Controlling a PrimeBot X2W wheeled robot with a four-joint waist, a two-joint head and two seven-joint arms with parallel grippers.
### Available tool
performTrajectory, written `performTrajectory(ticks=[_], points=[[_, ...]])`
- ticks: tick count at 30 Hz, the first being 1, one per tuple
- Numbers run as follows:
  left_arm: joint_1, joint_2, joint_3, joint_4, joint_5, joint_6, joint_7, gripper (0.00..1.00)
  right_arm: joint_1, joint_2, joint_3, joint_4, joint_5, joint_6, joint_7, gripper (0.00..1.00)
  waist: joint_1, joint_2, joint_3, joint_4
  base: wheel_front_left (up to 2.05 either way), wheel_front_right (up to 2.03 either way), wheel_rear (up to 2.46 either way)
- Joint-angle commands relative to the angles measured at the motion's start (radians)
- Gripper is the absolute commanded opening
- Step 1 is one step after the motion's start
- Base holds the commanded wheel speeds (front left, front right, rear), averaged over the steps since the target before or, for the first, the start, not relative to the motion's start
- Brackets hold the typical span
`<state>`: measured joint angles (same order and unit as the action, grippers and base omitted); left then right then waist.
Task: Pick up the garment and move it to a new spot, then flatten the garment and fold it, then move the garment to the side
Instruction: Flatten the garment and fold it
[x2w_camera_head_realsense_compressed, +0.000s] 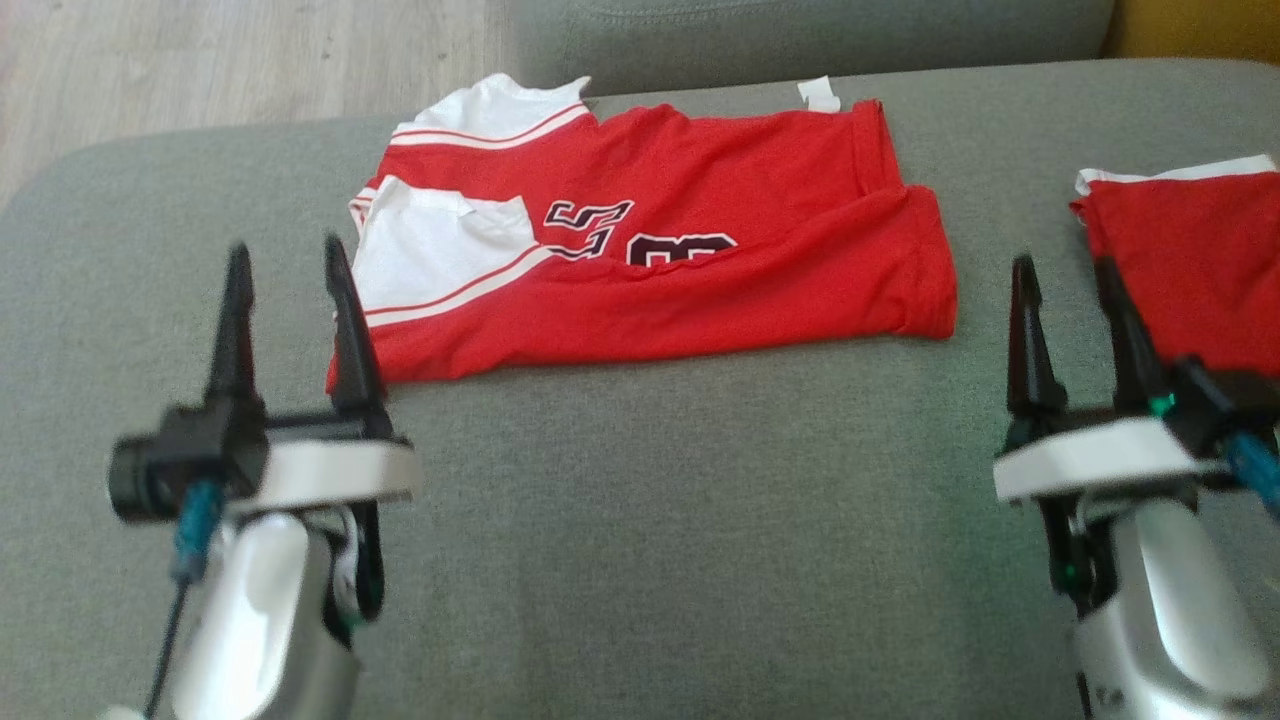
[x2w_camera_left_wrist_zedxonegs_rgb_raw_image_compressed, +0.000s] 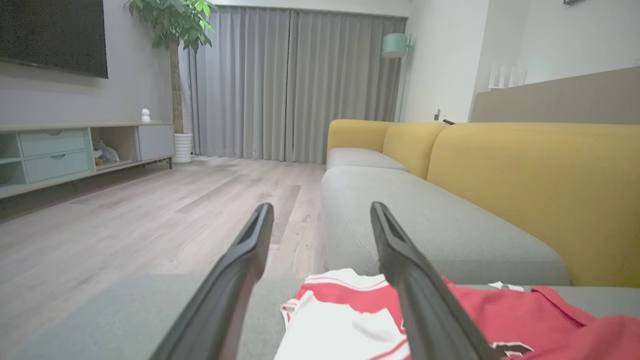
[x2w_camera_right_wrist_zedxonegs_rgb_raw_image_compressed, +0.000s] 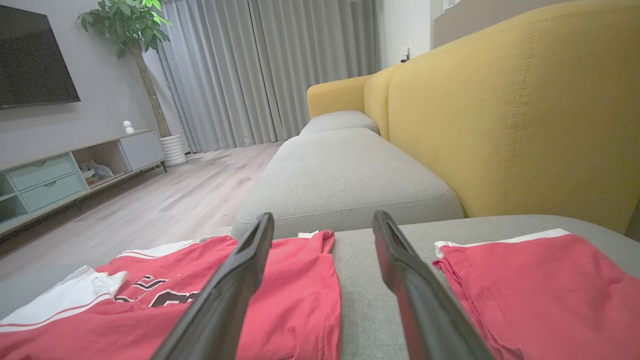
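Nearest, head view: left pincer (x2w_camera_head_realsense_compressed: 287, 248) at the lower left and right pincer (x2w_camera_head_realsense_compressed: 1063, 265) at the lower right, both blurred.
Pincer state, head view: each has its two fingers spread, with nothing between them.
Garment, head view: one red garment (x2w_camera_head_realsense_compressed: 700, 280) lies folded on the grey cushion (x2w_camera_head_realsense_compressed: 650, 500), beyond the left pincer and toward the middle. It has white sleeve parts at its left.
Hard to read, head view: two dark characters are on the garment. The lower one is half tucked under a fold, and I cannot read it surely.
Cut off, head view: a second red cloth (x2w_camera_head_realsense_compressed: 1190, 270) runs out of the right edge. I cannot tell whether the right pincer touches it.
Count, head view: two pincers, two red cloths, one white tag (x2w_camera_head_realsense_compressed: 820, 93) at the garment's far edge.
Left wrist view, fingers: two dark fingers (x2w_camera_left_wrist_zedxonegs_rgb_raw_image_compressed: 235, 280) spread apart and holding nothing.
Left wrist view, garment: its white and red end (x2w_camera_left_wrist_zedxonegs_rgb_raw_image_compressed: 340, 320) shows and its red body runs on to the right, cut by the bottom edge and partly hidden behind the right finger.
Left wrist view, room: one yellow sofa back (x2w_camera_left_wrist_zedxonegs_rgb_raw_image_compressed: 525, 190), one plant (x2w_camera_left_wrist_zedxonegs_rgb_raw_image_compressed: 172, 30), grey curtains (x2w_camera_left_wrist_zedxonegs_rgb_raw_image_compressed: 300, 85).
Right wrist view, fingers: two fingers (x2w_camera_right_wrist_zedxonegs_rgb_raw_image_compressed: 415, 300) spread, with the garment's right end and grey cushion (x2w_camera_right_wrist_zedxonegs_rgb_raw_image_compressed: 360, 300) between them.
Right wrist view, cloths: the garment (x2w_camera_right_wrist_zedxonegs_rgb_raw_image_compressed: 295, 290) lies to the left, partly behind the left finger. The second red cloth (x2w_camera_right_wrist_zedxonegs_rgb_raw_image_compressed: 540, 290) lies to the right, cut by the bottom edge. The two are apart.
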<state>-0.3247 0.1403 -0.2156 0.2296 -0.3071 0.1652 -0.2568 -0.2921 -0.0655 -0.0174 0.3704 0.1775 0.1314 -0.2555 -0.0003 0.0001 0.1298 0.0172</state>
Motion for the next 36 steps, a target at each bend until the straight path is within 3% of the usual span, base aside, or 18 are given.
performTrajectory(ticks=[1,8,17,28,36], points=[[-0.010,0.003,0.046,-0.038,0.014,-0.007,-0.005,1.00,-0.026,0.002,0.006,-0.060,-0.014,-0.001,-0.006,1.00,0.0003,-0.0001,-0.006,-0.001,0.00,0.00,0.00],[0.070,-0.042,0.077,0.004,0.073,-0.062,-0.005,1.00,0.067,0.015,0.017,-0.140,0.003,-0.001,-0.006,1.00,0.0003,-0.0001,-0.003,-0.017,0.00,0.00,0.00],[-0.034,-0.027,0.068,0.286,0.096,-0.092,0.024,1.00,0.052,0.015,0.060,-0.162,0.032,-0.001,-0.006,1.00,0.0003,-0.0001,0.054,-0.057,0.00,0.00,0.00],[-0.165,0.027,0.100,0.560,0.110,-0.007,0.062,1.00,0.047,0.015,0.076,-0.159,0.050,-0.001,-0.006,1.00,0.0003,-0.0001,0.096,-0.092,0.00,0.00,0.00],[-0.212,0.045,0.098,0.668,0.104,-0.008,0.069,1.00,0.060,0.015,0.099,-0.165,0.062,-0.001,-0.006,1.00,0.0003,-0.0001,0.105,-0.103,0.00,0.00,0.00]])
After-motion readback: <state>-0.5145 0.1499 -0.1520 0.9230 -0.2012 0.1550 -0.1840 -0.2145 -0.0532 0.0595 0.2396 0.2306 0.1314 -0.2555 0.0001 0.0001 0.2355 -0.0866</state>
